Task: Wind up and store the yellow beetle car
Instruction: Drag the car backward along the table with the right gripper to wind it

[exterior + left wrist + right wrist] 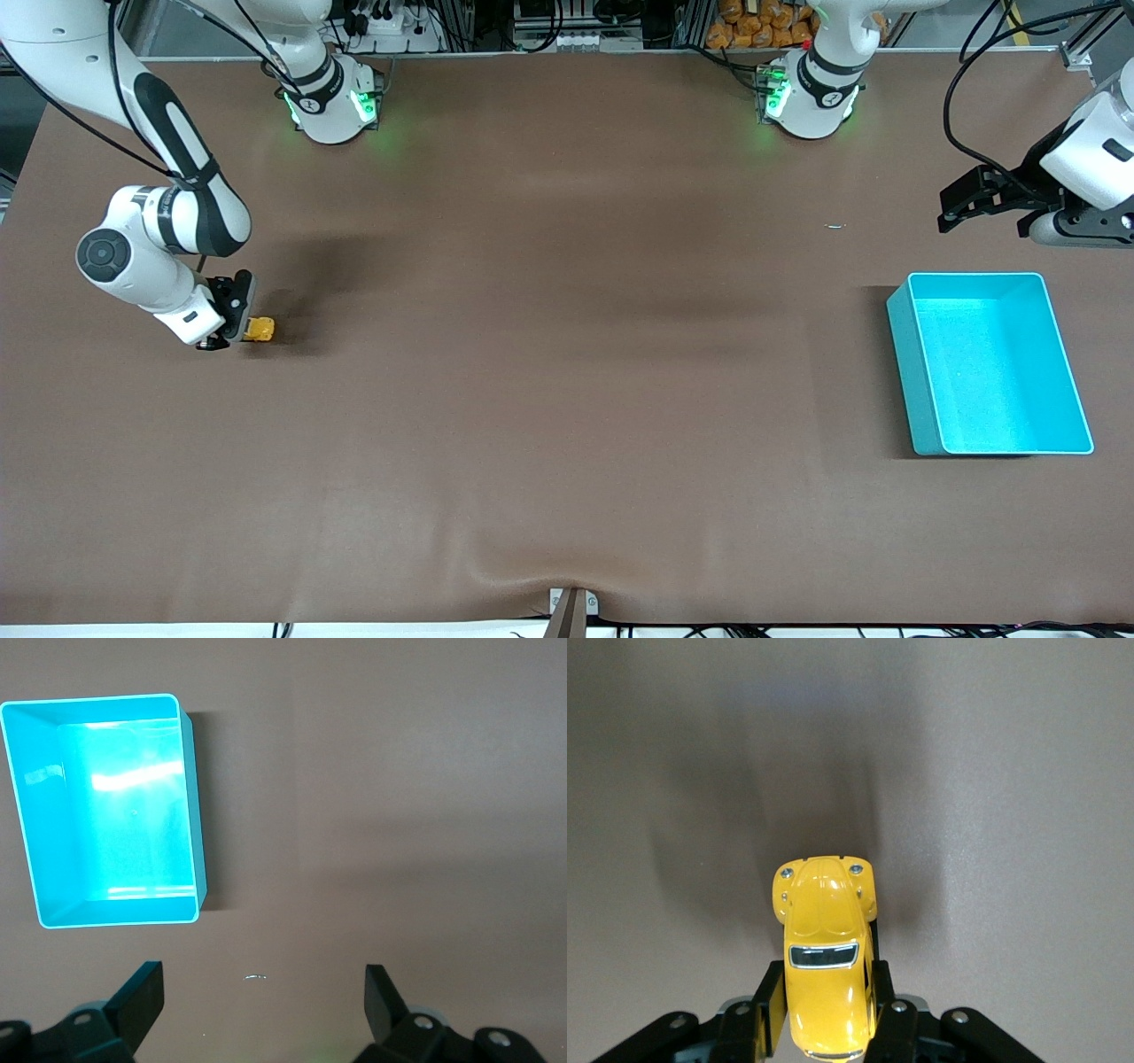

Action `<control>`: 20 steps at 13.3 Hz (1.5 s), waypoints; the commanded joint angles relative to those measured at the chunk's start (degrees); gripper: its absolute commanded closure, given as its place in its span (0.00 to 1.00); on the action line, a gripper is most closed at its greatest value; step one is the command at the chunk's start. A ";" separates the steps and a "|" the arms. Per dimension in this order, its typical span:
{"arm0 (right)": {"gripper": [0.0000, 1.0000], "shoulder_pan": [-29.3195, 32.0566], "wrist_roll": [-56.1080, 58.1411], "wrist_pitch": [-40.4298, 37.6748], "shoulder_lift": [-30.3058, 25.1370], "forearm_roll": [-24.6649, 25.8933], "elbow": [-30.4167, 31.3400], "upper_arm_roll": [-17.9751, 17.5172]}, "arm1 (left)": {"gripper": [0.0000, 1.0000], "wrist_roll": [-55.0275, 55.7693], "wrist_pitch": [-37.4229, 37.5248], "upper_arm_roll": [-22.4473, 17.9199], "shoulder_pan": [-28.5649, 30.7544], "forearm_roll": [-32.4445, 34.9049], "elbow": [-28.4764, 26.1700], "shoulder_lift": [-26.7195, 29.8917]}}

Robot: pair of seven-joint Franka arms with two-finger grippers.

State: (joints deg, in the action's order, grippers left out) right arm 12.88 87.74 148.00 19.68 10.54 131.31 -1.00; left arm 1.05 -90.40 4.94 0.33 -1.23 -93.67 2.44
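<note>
While the right gripper [824,1014] clamps the yellow beetle car [260,330] at the right arm's end of the table [567,399], winding needs wheels pressed down, dragged straight backward. Left gripper [261,1001] waits wide open, empty, near the bin [901,354].

The yellow beetle car [260,330] is a tiny yellow-orange toy with a rounded, glossy body, a dark windscreen and two small silver headlights on its nose. It sits at the right arm's end of the surface [567,354], upright, its flanks pinched between the fingers of the right tool [824,1005], nose pointing away from the wrist. Its wheels seem to touch the surface, though they are hidden from view
</note>
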 commanded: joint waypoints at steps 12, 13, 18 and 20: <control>0.70 4.08 3.23 0.09 6.07 1.59 -2.82 -0.32 | 0.00 -1.14 0.31 -0.02 0.46 -0.79 0.33 -0.16; 0.68 4.08 3.22 0.09 6.07 1.59 -2.90 -0.32 | 0.00 -1.14 0.31 -0.02 0.55 -0.79 0.33 -0.16; 0.18 4.78 3.58 -10.59 5.98 0.80 -9.12 -0.67 | 0.00 -1.22 0.31 -0.02 0.99 -0.70 0.33 -0.25; 0.00 4.70 4.19 -19.29 5.98 -1.21 -14.74 -0.67 | 0.00 -1.14 0.31 -0.02 0.99 -0.79 0.33 -0.25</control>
State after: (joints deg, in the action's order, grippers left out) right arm 16.35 90.57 135.87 24.28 10.34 123.10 -0.86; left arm 1.05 -90.40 4.86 0.83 -1.23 -93.73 2.41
